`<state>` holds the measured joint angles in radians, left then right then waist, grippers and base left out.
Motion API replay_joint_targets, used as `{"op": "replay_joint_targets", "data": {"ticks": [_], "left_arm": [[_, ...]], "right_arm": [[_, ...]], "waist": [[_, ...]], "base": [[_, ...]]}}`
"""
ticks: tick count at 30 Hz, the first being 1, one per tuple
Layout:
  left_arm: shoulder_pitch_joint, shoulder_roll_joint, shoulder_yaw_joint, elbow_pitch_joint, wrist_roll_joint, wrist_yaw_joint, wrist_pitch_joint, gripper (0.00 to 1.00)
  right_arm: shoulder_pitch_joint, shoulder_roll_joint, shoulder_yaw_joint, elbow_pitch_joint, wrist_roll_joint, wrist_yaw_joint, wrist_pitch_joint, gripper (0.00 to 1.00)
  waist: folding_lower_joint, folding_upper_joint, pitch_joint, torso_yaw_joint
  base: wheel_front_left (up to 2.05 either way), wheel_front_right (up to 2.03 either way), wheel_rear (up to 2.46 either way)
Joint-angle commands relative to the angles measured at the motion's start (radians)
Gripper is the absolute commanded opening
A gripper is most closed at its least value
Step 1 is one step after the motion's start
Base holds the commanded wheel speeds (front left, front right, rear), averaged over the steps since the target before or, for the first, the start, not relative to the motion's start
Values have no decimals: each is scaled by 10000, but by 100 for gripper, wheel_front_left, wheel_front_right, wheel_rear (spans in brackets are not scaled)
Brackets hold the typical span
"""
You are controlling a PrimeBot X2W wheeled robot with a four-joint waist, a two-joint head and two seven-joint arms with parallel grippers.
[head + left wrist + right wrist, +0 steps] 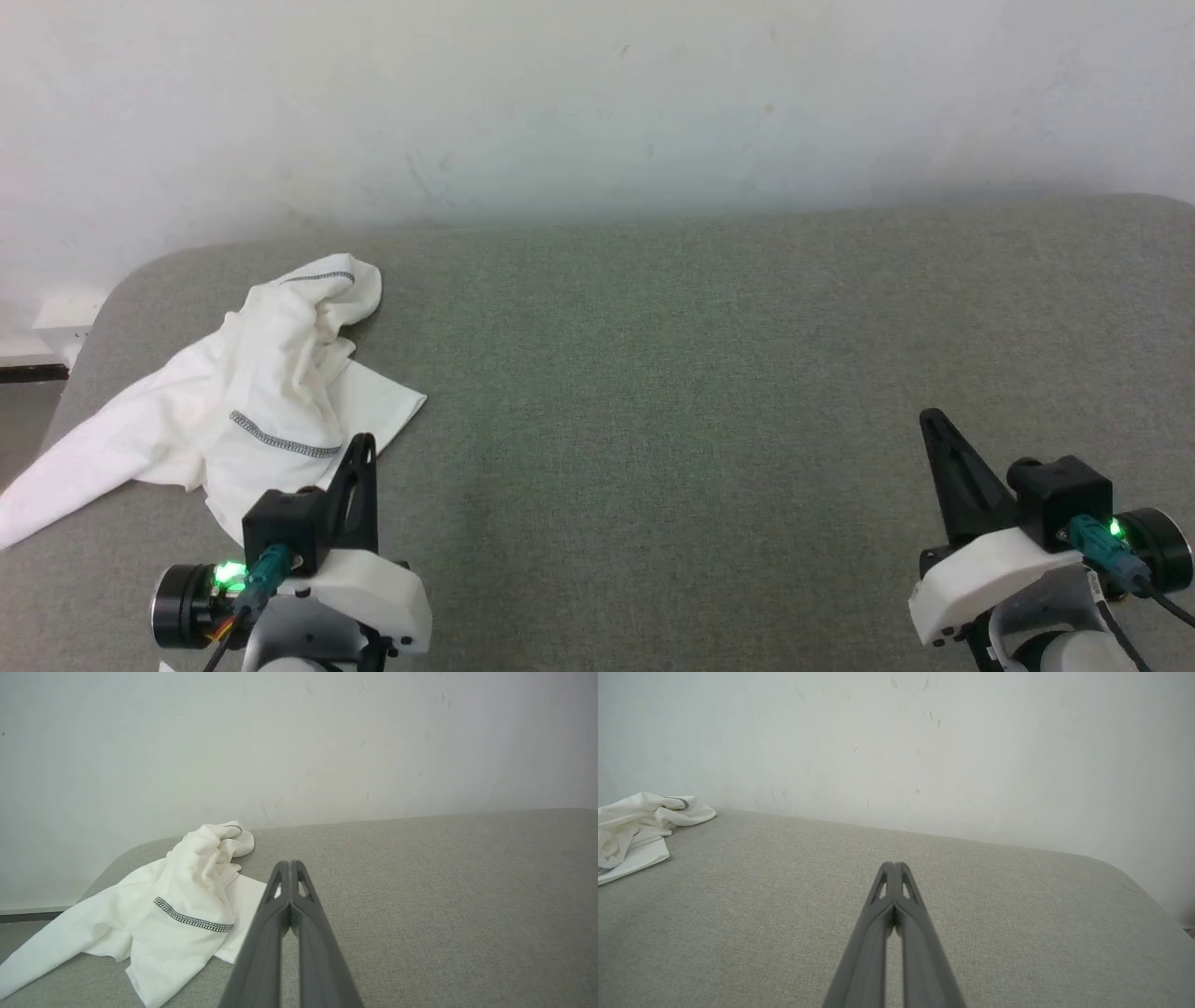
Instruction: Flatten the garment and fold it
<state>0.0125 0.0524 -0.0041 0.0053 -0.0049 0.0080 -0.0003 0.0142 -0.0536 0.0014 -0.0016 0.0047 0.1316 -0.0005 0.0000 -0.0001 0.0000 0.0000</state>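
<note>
Garment (252,392) crumpled at far-left corner of desk (700,373), one leg trailing toward the left edge, nothing flat yet. Your left tool (366,441), fingers together, hangs just beside it, prob. first to reach. Your right tool (931,418), also pinched together, sits well apart.

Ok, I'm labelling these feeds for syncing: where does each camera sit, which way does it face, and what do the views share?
Head view: on the head, facing forward and down at the padded surface; left gripper lower left, right gripper lower right, both shut.
Left wrist view: on the left wrist, facing along its closed fingers toward the crumpled garment.
Right wrist view: on the right wrist, facing along its closed fingers across the surface to the wall.
Shared: all three show the garment at the surface's left end.
</note>
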Motion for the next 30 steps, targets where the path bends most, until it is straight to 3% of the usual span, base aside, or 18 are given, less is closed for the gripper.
{"op": "replay_joint_targets", "data": {"ticks": [1, 2, 3, 20, 30], "left_arm": [[-125, -22, 41, -53, 49, -80, 3, 0], [-125, -22, 41, -53, 49, -80, 3, 0], [0, 0, 0, 2, -1, 0, 0, 100], [-78, -3, -167, 160, -386, -54, -327, 100], [-163, -5, -207, 207, -684, -54, -536, 100]], "right_arm": [[-142, 34, -14, 16, -47, -9, 5, 0], [-142, 34, -14, 16, -47, -9, 5, 0], [0, 0, 0, 0, 2, 0, 0, 100], [58, -1, -104, -10, 236, -1, -327, 100], [81, 2, -115, -116, 298, -2, -536, 100]], "waist": [[0, 1, 0, 0], [0, 1, 0, 0], [0, 0, 0, 0], [0, 0, 27, 34], [0, 0, 57, 385]], "base": [[0, 0, 0], [0, 0, 0], [0, 0, 0], [0, 0, 0], [0, 0, 0]]}}
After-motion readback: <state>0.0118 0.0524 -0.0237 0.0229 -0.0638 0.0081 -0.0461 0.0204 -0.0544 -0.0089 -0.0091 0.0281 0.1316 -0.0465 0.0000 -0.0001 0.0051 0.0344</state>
